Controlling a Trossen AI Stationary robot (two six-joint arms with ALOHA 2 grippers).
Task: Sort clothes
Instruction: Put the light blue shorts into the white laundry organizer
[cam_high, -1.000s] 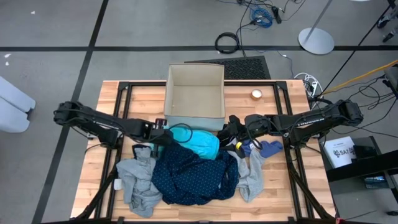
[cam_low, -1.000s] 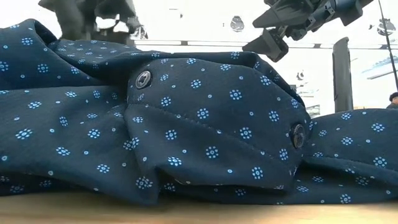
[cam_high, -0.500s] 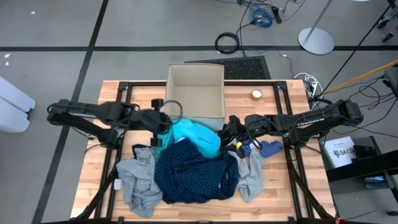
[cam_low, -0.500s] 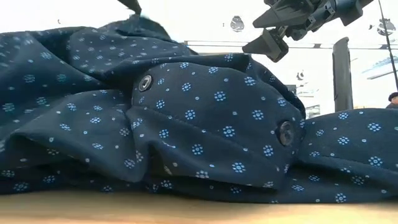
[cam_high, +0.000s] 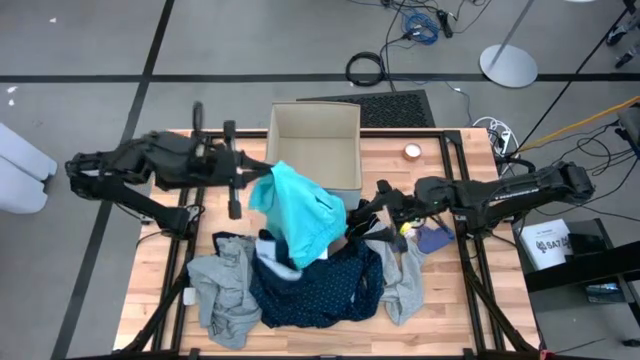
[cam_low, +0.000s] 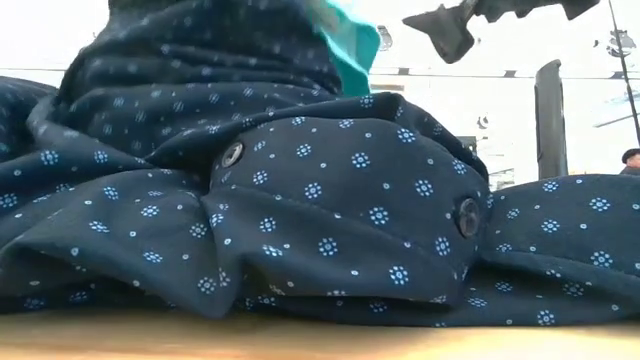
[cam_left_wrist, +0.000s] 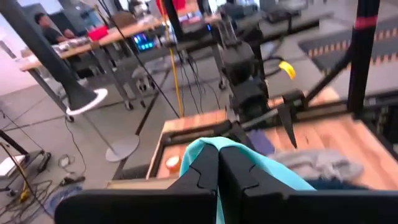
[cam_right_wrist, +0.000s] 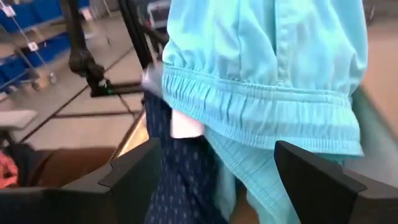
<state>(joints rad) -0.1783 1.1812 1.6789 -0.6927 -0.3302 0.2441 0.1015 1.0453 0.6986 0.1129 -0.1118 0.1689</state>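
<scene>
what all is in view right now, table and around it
turquoise garment: one, bright turquoise, lifted above the pile near the box
navy dotted garment: one, navy, table middle, under the turquoise one
grey garments: two, grey, either side of the navy one
blue piece: one, blue, under the right arm
box: one, beige, back of table
table: one, light wood
roll: one, pale, right of box
left hand: shut on the turquoise garment
right hand: open, beside the hanging turquoise garment

The clothes pile (cam_high: 300, 280) fills the table's (cam_high: 440, 320) near middle. The beige box (cam_high: 313, 148) blocks the far edge's centre. Bare wood lies open along both side edges.
</scene>
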